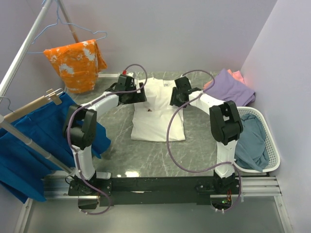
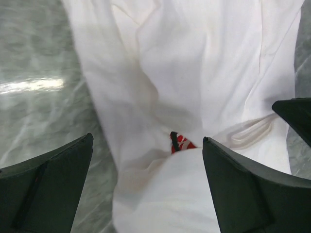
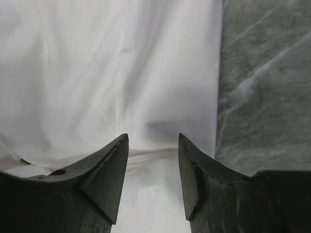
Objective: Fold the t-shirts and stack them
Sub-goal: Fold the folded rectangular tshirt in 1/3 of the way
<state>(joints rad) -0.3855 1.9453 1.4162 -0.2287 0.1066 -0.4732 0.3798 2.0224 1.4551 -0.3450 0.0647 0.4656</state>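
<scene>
Both left gripper [image 2: 147,138] and right gripper [image 3: 153,136] gape over white t-shirt [image 1: 158,116], print [image 2: 181,142] mostly hidden.

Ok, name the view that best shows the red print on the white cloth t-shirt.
Left wrist: close up, the red print peeks from a fold in the white cloth t-shirt. The top view gives only a tiny speck; the right wrist view shows plain white cloth.
</scene>
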